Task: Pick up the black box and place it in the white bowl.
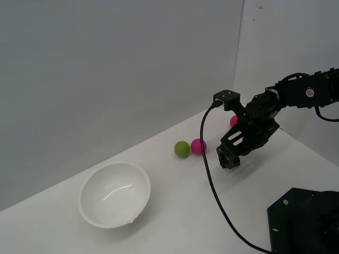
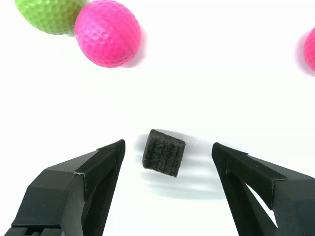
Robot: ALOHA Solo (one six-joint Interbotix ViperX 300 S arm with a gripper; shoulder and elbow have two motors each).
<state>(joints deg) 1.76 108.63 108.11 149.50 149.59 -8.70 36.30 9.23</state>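
You're lined up for the grasp: the black box (image 2: 164,152) sits on the white table (image 1: 175,211) between the fingers of your gripper (image 2: 168,153), jaws wide and touching nothing (gaps both sides). Next, close squarely, then lift toward the white bowl (image 1: 114,194), well apart.

The black arm (image 1: 296,94) reached in from the exterior view's right, its forearm roughly level and its wrist bent steeply downward. The gripper (image 1: 228,160) pointed down toward the bench (image 1: 175,211), close above its surface. In the wrist view the gripper (image 2: 167,152) had its jaws spread wide apart, the two black fingers (image 2: 93,172) clasping nothing, with clear space inside each.
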